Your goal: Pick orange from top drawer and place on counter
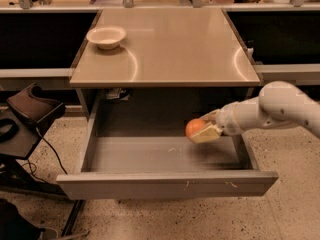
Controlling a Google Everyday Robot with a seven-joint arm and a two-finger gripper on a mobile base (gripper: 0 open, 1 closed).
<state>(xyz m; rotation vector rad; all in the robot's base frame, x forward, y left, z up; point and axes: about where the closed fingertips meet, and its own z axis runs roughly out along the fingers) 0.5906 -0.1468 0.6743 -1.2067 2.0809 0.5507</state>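
Over the right side of the one open top drawer (165, 184), the tool (204, 131) is clamping the single orange (194, 128), holding it above the drawer floor. One white bowl (106, 36) is sitting at the far left of the tabletop (170, 49).

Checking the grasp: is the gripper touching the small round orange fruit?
Touching. The camera view shows the gripper, over the open grey metal drawer, closed against the small round orange fruit with no gap.
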